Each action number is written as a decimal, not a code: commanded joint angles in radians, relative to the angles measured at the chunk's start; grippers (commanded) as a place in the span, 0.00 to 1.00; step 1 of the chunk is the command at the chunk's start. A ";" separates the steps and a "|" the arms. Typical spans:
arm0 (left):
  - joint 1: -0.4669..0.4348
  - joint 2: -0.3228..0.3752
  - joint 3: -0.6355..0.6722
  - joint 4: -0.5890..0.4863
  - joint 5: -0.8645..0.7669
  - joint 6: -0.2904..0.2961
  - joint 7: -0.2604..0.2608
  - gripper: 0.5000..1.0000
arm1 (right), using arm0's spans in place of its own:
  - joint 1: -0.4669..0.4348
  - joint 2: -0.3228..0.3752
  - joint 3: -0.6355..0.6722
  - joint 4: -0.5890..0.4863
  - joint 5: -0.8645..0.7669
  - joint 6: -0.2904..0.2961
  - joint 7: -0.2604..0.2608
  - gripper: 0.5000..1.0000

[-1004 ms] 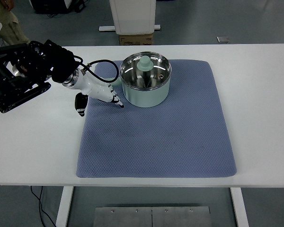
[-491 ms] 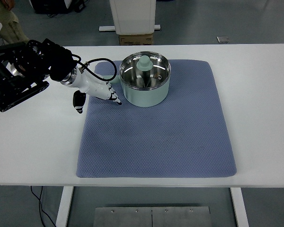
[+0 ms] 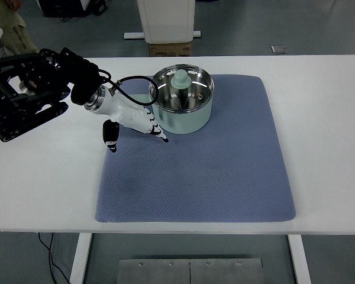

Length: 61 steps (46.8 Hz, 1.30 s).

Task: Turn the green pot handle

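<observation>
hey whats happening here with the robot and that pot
The robot's left hand reaches in over a blue mat, its fingers spread beside the left side of a green pot. It holds nothing. The pot stands upright at the mat's far end, closed, with a green knob on its clear lid. Its handle is hidden behind the hand, so I cannot tell which way it points. The right arm is out of view.
</observation>
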 commanded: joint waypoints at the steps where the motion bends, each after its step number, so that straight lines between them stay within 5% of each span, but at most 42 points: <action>1: 0.000 0.000 -0.016 -0.024 -0.024 -0.014 0.000 1.00 | 0.000 0.000 0.000 0.000 0.000 0.000 0.000 1.00; 47: -0.011 0.000 -0.234 -0.107 -0.236 -0.022 0.000 1.00 | 0.000 0.000 0.000 0.000 0.000 0.000 0.000 1.00; 61: -0.009 0.001 -0.337 -0.106 -0.432 -0.004 0.082 1.00 | 0.000 0.000 0.000 0.000 0.000 0.000 0.000 1.00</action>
